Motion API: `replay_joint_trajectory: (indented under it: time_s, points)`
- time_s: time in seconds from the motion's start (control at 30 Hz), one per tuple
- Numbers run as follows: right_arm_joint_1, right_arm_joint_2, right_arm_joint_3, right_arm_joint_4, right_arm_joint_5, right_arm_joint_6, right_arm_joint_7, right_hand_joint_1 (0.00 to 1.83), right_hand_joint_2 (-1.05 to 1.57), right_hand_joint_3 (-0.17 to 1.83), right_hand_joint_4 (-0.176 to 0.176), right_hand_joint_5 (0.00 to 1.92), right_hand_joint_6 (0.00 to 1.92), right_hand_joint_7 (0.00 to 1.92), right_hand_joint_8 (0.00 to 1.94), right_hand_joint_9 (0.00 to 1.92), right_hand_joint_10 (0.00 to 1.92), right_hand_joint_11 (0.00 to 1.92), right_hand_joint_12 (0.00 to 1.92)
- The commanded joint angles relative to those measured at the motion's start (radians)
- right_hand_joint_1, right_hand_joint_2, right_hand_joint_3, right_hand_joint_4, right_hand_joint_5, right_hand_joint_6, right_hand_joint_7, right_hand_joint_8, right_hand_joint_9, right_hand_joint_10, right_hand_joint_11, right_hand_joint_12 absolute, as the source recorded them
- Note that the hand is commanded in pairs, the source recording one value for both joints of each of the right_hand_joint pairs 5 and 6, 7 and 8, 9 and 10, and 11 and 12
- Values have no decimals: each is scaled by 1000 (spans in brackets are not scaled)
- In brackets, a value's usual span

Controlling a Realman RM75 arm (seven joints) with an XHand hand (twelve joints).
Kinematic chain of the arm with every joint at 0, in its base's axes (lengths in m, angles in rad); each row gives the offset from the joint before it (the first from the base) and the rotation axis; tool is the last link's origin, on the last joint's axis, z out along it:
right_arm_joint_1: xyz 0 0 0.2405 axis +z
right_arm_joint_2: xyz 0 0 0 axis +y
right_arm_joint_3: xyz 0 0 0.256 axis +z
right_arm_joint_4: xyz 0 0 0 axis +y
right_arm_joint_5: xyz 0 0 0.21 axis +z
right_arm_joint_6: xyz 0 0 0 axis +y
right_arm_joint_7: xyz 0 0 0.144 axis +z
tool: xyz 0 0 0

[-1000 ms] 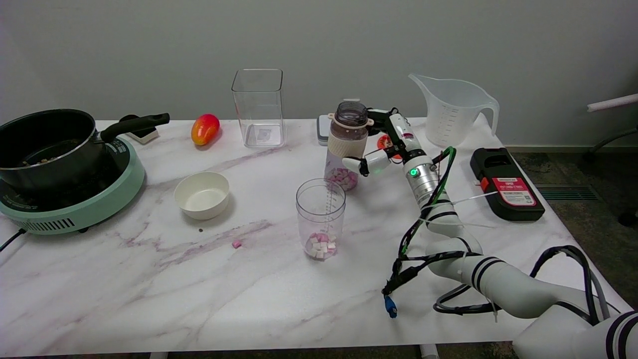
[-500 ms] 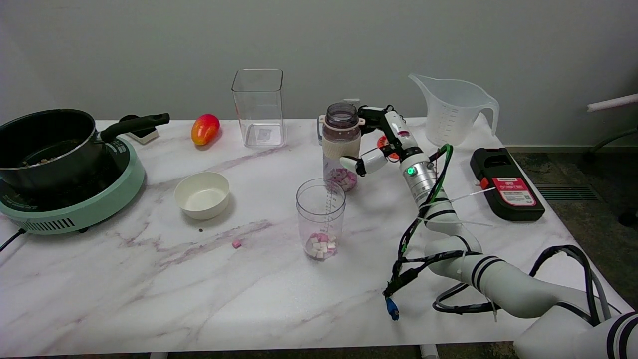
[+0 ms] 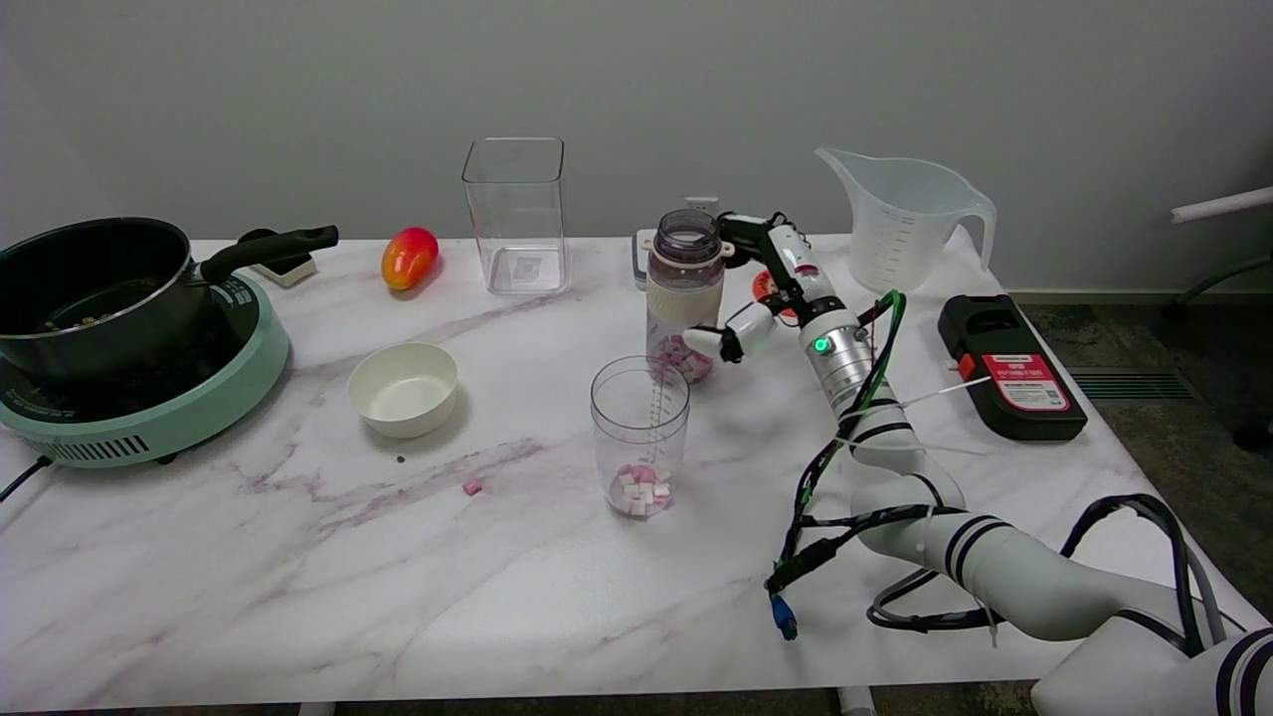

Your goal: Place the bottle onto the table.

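The bottle [image 3: 682,288] is clear, with a cream sleeve, an open mouth and pink and white cubes at its bottom. It stands upright at the middle back of the marble table [image 3: 477,587], its base hidden behind a clear cup [image 3: 639,438]. My right hand [image 3: 768,288] is opening around the bottle from the right. The thumb lies against its lower part and the other fingers reach around behind its neck. The clear cup stands just in front of the bottle and holds several pink and white cubes.
A black pot [image 3: 94,288] sits on a green cooker [image 3: 149,408] at the left. A white bowl [image 3: 403,388], a mango [image 3: 409,257], a square clear container [image 3: 515,214], a measuring jug [image 3: 905,219] and a black device [image 3: 1009,366] also stand on the table. One pink cube [image 3: 471,487] lies loose.
The bottle has swung from a slight tilt to upright. My hand has followed it and its thumb now sits lower on the bottle.
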State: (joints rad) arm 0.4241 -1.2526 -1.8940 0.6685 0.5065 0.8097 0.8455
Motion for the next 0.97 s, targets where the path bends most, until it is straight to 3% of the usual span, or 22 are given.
replay_joint_trajectory:
  time_s: [0.03,0.13,0.3,0.47,0.7,0.97]
  points:
    - [-36,17,12,36,2,-1,1,1184,-592,1082,0,402,402,629,629,521,521,668,668]
    - [-41,20,17,39,3,-2,0,1140,-712,847,0,248,248,533,533,457,457,617,617]
    - [-65,71,39,120,-1,-38,-10,1150,-835,738,0,137,137,418,418,354,354,523,523]
    - [-191,156,146,294,7,-94,-47,1236,-925,865,0,110,110,406,406,376,376,510,510]
    - [-414,174,528,603,44,-195,-153,1285,-892,1009,0,65,65,397,397,412,412,546,546]
    - [-429,210,595,637,126,-138,-124,1287,-912,1087,0,28,28,396,396,413,413,551,551]
